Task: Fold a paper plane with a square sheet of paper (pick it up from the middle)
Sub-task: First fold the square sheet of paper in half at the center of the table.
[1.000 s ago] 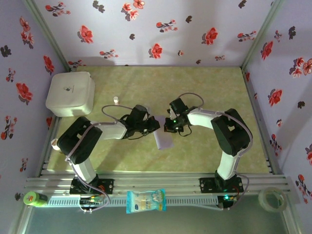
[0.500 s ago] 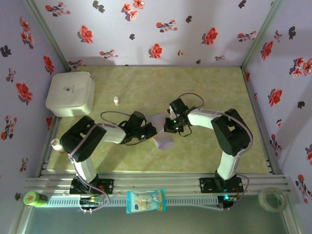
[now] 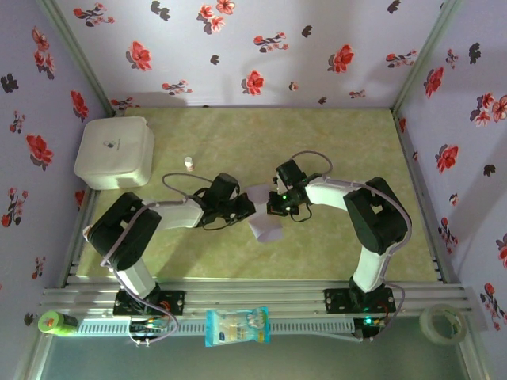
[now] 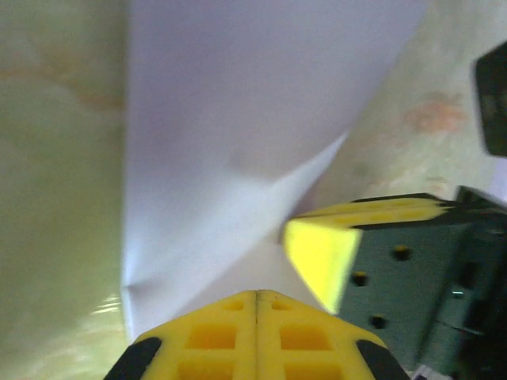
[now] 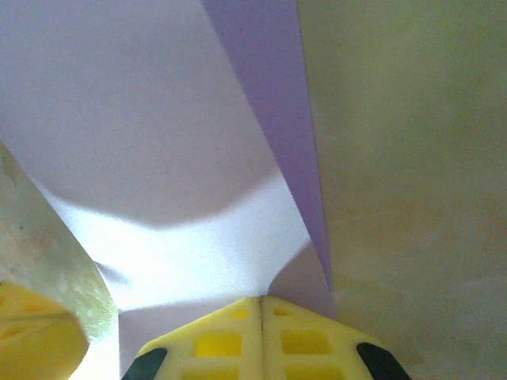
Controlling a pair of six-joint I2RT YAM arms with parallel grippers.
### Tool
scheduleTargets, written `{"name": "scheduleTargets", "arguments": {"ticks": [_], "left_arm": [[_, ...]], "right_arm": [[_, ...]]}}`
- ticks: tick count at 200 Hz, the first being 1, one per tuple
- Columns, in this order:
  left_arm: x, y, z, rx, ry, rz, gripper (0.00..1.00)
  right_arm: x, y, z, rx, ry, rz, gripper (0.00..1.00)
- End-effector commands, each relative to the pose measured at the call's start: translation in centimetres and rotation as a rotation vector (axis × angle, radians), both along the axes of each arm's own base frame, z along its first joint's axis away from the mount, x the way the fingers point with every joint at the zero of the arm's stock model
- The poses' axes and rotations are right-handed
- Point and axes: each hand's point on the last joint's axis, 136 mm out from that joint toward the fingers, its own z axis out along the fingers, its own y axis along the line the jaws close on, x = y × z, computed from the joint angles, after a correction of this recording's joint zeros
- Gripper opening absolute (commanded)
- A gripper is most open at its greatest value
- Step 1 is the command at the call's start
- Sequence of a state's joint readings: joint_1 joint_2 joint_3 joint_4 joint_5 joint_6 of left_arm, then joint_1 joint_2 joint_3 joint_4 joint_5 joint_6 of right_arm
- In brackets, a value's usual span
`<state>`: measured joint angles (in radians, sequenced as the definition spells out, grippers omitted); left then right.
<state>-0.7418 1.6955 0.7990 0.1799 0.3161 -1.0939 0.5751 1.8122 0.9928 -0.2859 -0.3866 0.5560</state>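
Well, the green bench (image 3: pixel 333 142) takes up most of the scene. The white rounded box (image 3: pixel 115 152) sits off at its far left corner, well away from the work. Both arms reach in low toward the centre and nearly meet.

Between them is the square sheet of paper (image 3: pixel 266 226), pale lilac, near the middle of the bench. Part of it lies flat and part is lifted and bowed. From the left wrist the sheet (image 4: pixel 238 119) shows a soft ridge running up from the grip. From the right wrist it (image 5: pixel 158 119) curves upward, with a darker strip turned over along one side.

The left tool (image 3: pixel 244 209) is clenched on the paper's edge, its yellow tips (image 4: pixel 256 294) pressed together with the sheet coming out between them. The right tool (image 3: pixel 273 206) looks clamped on the opposite side in the same way (image 5: pixel 261 299). One of its fingers (image 4: pixel 321 249) sits just beside the left tool.

I'd judge this an early fold, with no dart shape yet. The next move calls for carrying one edge squarely over the other, then pressing the crease flat. It needs a gentle pull, since paper this thin could slip or tear.
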Motion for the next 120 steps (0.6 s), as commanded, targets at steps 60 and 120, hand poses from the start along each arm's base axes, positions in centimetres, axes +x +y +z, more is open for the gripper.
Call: {"name": "scheduleTargets", "arguments": {"ticks": [60, 120], "left_arm": [[-3.6, 0.7, -4.2, 0.093, 0.123, -0.024, 0.04], [-5.2, 3.1, -6.4, 0.138, 0.107, -0.024, 0.06]], "right_arm": [[-2.8, -4.5, -3.9, -0.206, 0.107, -0.057, 0.00], [-2.9, -4.6, -4.0, -0.210, 0.107, -0.057, 0.00]]}}
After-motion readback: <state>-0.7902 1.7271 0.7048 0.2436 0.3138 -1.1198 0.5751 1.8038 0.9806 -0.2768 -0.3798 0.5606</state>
